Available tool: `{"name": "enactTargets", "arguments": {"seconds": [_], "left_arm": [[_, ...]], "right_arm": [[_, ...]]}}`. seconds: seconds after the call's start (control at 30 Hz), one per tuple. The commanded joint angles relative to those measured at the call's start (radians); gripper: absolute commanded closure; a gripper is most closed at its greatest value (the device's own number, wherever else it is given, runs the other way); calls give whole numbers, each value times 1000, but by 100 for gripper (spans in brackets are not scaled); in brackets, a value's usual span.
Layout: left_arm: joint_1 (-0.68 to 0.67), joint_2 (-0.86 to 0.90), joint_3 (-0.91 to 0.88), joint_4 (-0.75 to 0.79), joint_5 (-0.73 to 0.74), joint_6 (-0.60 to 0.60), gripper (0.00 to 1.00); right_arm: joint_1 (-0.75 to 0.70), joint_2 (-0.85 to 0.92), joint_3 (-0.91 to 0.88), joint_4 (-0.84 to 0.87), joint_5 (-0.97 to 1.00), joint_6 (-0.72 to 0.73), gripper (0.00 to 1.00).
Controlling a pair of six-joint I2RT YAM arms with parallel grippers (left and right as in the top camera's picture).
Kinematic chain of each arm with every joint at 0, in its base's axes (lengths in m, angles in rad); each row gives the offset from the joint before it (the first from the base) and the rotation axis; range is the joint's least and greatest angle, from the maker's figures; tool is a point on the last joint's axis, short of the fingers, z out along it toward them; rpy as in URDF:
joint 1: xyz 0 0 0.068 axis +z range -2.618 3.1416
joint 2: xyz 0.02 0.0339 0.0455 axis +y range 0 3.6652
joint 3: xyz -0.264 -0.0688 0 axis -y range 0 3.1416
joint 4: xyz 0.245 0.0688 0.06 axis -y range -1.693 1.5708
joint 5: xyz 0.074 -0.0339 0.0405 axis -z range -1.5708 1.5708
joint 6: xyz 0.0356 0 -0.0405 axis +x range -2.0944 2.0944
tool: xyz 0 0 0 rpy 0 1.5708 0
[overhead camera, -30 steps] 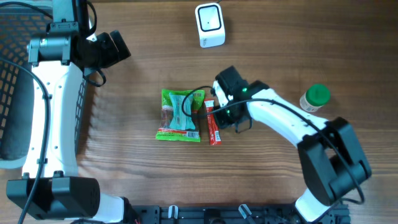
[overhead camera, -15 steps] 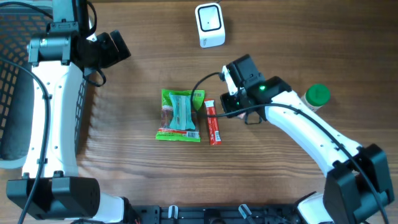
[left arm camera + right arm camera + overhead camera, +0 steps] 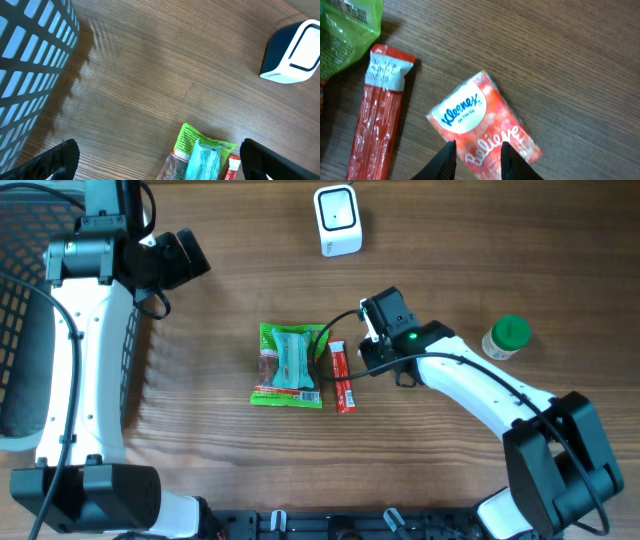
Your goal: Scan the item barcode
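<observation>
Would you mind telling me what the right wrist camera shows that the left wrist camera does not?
Only the right wrist view shows the tissue pack, lying at the tips of the right gripper. Only the left wrist view shows the scanner and the basket. Both show the green packet, the red stick and the table.
</observation>
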Motion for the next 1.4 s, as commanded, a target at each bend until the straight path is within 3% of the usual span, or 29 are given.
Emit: {"name": "enactTargets", "arguments": {"seconds": [0.0,0.23,0.5,0.9,1.1,1.37], "left_arm": [[3,0,-3,3,-6,16,0],[3,0,-3,2,-6,15,0],[3,0,-3,2,-6,15,0],[3,0,-3,2,-6,15,0],[3,0,-3,2,-6,15,0],[3,0,-2,2,-6,15,0]], "right_arm": [[2,15,-25,33,33,-18,69],[-4,15,-32,88,138,38,69],[-58,15,-32,103,-19,38,68],[-86,15,-33,23,-65,43,59],[-87,15,-52,85,-60,34,48],[-93,40,-53,140,-43,35,45]]}}
